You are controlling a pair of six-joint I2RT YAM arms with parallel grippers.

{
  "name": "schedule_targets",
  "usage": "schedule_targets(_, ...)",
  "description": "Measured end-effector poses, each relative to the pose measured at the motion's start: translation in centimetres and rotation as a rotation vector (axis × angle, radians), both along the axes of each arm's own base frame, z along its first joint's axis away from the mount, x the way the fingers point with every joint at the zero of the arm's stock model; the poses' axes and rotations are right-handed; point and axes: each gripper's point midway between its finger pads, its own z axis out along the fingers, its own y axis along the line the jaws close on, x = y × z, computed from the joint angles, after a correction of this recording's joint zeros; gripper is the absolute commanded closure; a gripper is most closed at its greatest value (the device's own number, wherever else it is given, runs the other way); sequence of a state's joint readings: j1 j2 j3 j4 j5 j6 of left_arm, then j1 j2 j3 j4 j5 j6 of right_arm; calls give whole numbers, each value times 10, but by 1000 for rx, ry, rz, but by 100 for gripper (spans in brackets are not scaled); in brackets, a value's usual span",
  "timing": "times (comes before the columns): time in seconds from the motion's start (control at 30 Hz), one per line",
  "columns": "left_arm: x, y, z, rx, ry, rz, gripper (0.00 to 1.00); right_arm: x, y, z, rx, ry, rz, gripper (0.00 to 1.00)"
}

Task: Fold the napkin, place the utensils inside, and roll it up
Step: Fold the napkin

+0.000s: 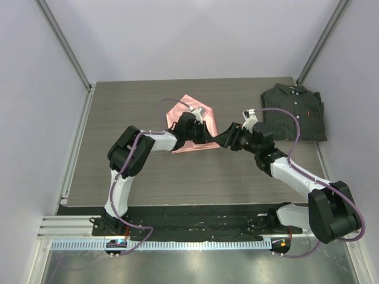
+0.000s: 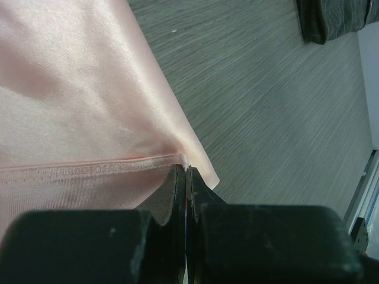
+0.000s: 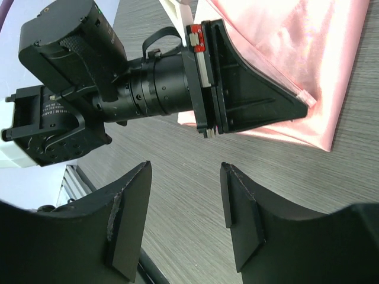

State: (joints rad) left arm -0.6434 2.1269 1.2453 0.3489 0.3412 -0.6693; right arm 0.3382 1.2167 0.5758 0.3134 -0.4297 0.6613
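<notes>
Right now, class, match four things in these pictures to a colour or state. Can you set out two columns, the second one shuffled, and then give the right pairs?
Things
1. left gripper
2. right gripper
3. napkin
4. shirt

Colour or state
A. open, holding nothing
B. dark, pinstriped, folded
C. shut on a cloth hem
D. shiny salmon pink

Pairs: 1-C, 2-A, 3-D, 4-B

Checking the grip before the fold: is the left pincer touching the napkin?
Touching. The left wrist view shows the left pincer shut on a hemmed corner of the napkin.
</notes>
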Motion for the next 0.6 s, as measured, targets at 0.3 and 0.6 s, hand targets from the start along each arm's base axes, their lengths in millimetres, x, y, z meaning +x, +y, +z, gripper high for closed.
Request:
schedule_targets(0.3,-9,-7,-2,20,-30,-47,100,0,1,1,7,1,0,42)
schedule_targets(0.6,-15,-12,-2,24,-45,-81,100,0,2,1,19,10,0,41)
